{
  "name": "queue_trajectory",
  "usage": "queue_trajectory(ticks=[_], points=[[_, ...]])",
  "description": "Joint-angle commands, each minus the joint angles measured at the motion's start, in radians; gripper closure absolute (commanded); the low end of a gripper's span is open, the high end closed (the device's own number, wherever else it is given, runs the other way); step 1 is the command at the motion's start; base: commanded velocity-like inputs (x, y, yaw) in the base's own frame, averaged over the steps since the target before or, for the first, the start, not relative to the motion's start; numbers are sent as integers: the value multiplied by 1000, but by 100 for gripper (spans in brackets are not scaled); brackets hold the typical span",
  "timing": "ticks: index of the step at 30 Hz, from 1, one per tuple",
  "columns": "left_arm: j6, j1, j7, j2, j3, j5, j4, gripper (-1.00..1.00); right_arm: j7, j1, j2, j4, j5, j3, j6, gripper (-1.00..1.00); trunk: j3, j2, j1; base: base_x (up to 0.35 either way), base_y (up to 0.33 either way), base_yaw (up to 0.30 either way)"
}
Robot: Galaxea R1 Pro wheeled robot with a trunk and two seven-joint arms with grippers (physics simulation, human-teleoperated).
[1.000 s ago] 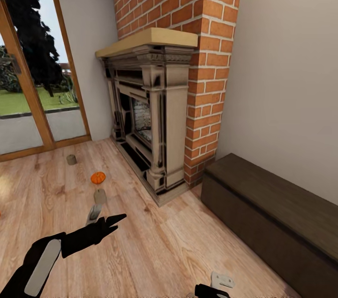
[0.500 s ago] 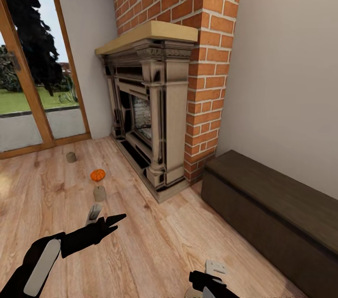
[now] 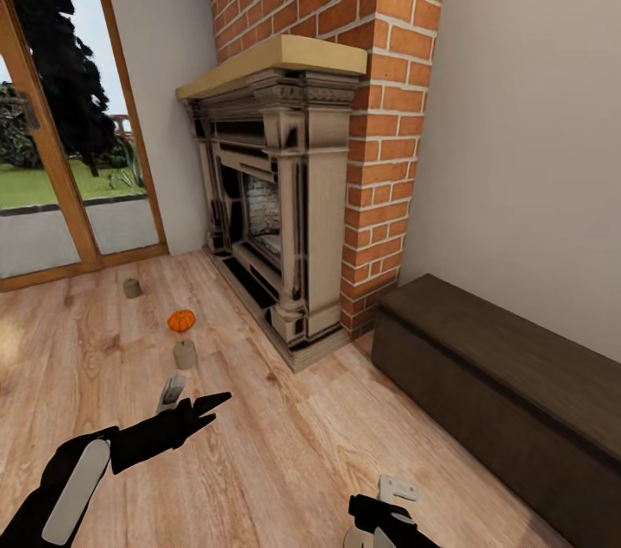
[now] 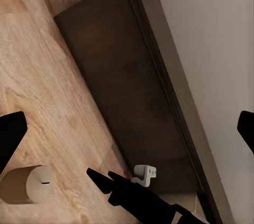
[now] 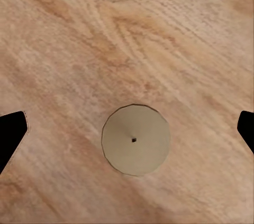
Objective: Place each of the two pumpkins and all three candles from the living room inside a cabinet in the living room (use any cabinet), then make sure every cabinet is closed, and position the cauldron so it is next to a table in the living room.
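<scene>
Right claw (image 5: 127,129): jaws spread wide, poised directly above a candle (image 5: 135,139) standing on the wood floor (image 5: 174,34).
Left claw (image 3: 191,404): jaws parted, empty, above the floor.
Pumpkin (image 3: 181,320): before the fireplace (image 3: 276,194), second candle (image 3: 184,353) beside it.
Third candle (image 3: 131,288): near the glass door (image 3: 52,185).
Cabinet (image 3: 500,384): closed, along the wall.

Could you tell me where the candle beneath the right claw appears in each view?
Head view: the candle peeks out at the bottom edge, mostly hidden under the right claw.
Left wrist view: it stands on the floor near the lower left corner, just ahead of the right claw's tips.
Right wrist view: seen from above, a beige disc just below the middle, between the open fingertips.
Shared landmark: the wooden floor it stands on.
</scene>
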Motion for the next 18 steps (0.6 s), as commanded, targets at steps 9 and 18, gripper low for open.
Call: queue_trajectory(ticks=[9,18], points=[[5,-1,-4,0,2,-2,0,-100,-6,0,-1,9,-10,8,1,-100,-1,0,0,0,89,0],[6,-1,-4,0,2,-1,-1,-100,-7,0,0,10,-11,7,0,-100,-1,0,0,0,17,0]])
